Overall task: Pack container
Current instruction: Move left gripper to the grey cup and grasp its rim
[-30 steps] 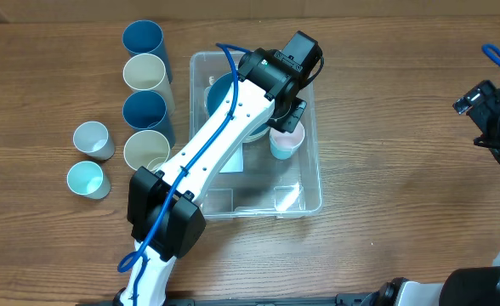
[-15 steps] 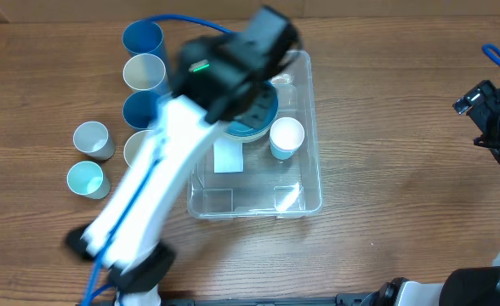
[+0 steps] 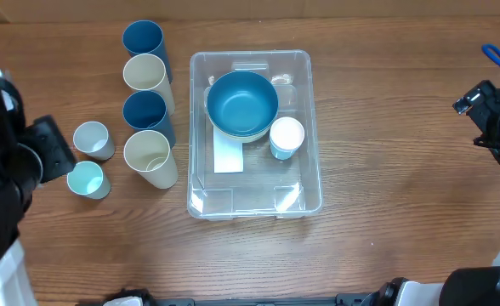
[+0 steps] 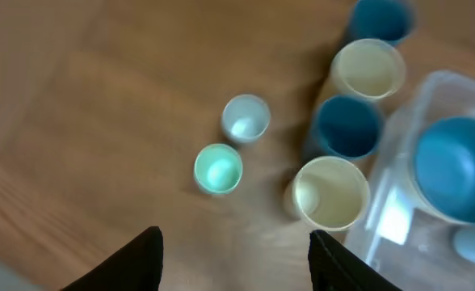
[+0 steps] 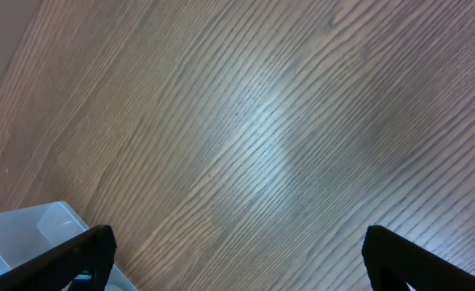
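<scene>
The container [image 3: 255, 206] sits in the middle of the counter [image 3: 394, 229], and it holds a blue bowl [image 3: 241, 104] against its far end, a small pale cup [image 3: 286, 136] just beside the bowl, and a white label [image 3: 228, 158] on its base; the near part of its floor is bare. Outside it, to the left, four tall cups stand in a column, blue [image 3: 142, 40], cream [image 3: 144, 74], blue [image 3: 146, 111] and cream [image 3: 150, 156]; further left are a small grey cup [image 3: 92, 138] and a small mint cup [image 3: 86, 178], close together but apart. The left arm [image 3: 8, 174] hangs at the counter's left edge above these small cups; the left jaws stand wide apart with nothing between them; the right jaws, out over bare wood with only a corner of the container in their view, are likewise spread and empty. The step in hand looks to be fetching another cup, most likely the grey one, which lies nearest the line of the left jaws; to do it well, centre over that cup, come down straight so the mint neighbour is not nudged, close on the rim or wall firmly but not crushingly, lift clear of the tall cream cup, and set it upright on the bare floor, away from the bowl.
</scene>
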### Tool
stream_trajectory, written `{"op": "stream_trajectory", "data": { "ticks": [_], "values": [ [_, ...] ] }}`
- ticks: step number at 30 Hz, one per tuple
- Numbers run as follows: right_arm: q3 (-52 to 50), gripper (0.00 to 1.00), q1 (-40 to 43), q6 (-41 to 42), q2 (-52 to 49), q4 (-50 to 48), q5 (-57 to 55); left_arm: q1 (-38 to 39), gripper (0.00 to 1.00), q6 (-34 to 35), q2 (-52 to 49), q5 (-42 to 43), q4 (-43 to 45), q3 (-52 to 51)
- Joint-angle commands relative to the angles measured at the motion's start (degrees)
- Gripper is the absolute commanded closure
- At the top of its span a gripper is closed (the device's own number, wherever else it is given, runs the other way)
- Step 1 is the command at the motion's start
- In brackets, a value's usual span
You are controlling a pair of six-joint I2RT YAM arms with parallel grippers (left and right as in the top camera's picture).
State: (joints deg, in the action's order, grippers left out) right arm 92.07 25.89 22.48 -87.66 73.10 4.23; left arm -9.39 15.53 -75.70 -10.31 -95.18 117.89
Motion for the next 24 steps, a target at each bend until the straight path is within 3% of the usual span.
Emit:
{"op": "stream_trajectory", "data": {
  "ticks": [1, 5, 11, 24],
  "values": [
    [0.6, 0.00, 0.2, 0.3, 0.3, -0.2, 0.0, -7.8, 0.39, 0.7, -2.8, 6.8, 6.7, -13.9],
    [0.6, 0.00, 0.2, 0.3, 0.3, -0.2, 0.0, -12.3, 0.34, -0.5, -7.6, 13.1, 15.8, -23.2],
    [0.6, 0.00, 0.2, 0.3, 0.3, -0.2, 0.0, -16.4, 0.39, -3.3, -19.8, 17.9, 23.3, -24.8],
    [0.6, 0.00, 0.2, 0.3, 0.3, -0.2, 0.0, -16.6, 0.43, -6.6, -34.8, 17.1, 29.2, -24.9]
  ]
}}
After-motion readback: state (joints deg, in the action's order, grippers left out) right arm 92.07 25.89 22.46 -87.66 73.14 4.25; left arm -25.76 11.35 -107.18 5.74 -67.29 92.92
